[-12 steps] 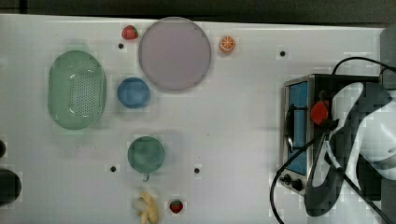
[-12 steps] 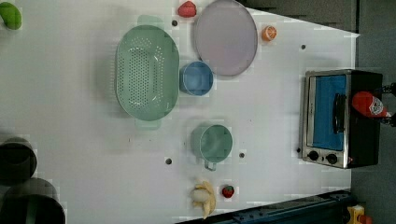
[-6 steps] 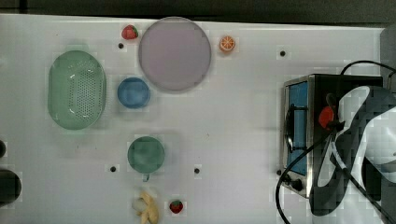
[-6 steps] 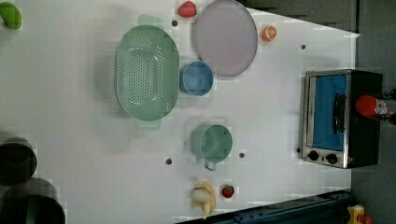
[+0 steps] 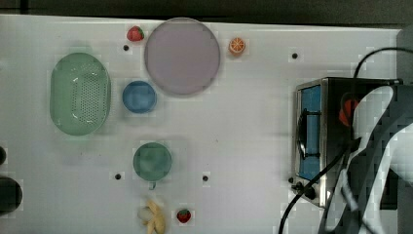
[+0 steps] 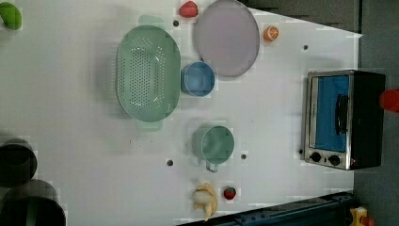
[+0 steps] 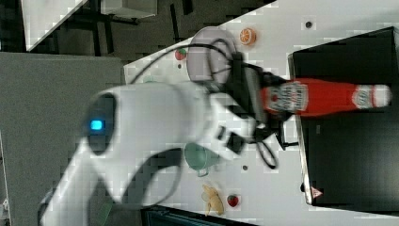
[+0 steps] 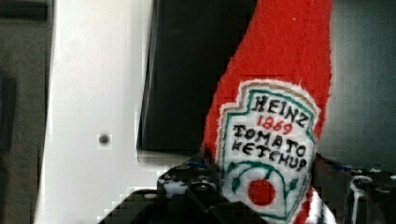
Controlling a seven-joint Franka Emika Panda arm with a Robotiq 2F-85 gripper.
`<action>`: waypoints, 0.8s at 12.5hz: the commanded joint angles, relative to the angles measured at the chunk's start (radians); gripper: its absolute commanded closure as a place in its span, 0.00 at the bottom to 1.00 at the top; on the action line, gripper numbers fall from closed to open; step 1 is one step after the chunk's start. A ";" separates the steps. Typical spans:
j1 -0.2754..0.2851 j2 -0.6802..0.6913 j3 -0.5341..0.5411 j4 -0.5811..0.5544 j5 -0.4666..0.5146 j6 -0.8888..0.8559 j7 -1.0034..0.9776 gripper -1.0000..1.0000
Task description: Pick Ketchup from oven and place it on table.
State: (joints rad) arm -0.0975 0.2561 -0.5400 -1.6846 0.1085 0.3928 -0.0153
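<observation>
Your pincer (image 7: 263, 110) is pinching the ketchup bottle (image 7: 320, 98) low down, its neck pointing straight away over the oven (image 7: 348, 122).

the white table (image 5: 243, 146) carries the oven (image 6: 343, 120) at one end, a green colander (image 5: 80, 93), blue bowl (image 5: 139, 96), lilac plate (image 5: 182, 55), green mug (image 5: 152, 161), two strawberries (image 5: 135, 33), an orange half (image 5: 237, 45) and a banana (image 5: 155, 216).
</observation>
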 commanded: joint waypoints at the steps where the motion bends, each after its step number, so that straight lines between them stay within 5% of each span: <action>1: 0.139 -0.143 0.087 0.017 -0.049 -0.145 -0.024 0.37; 6: 0.207 -0.219 0.274 -0.015 -0.053 -0.257 -0.023 0.37; 10: 0.219 -0.218 0.359 -0.148 -0.060 -0.217 -0.020 0.37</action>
State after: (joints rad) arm 0.1342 0.0341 -0.1595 -1.7715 0.0554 0.1719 -0.0159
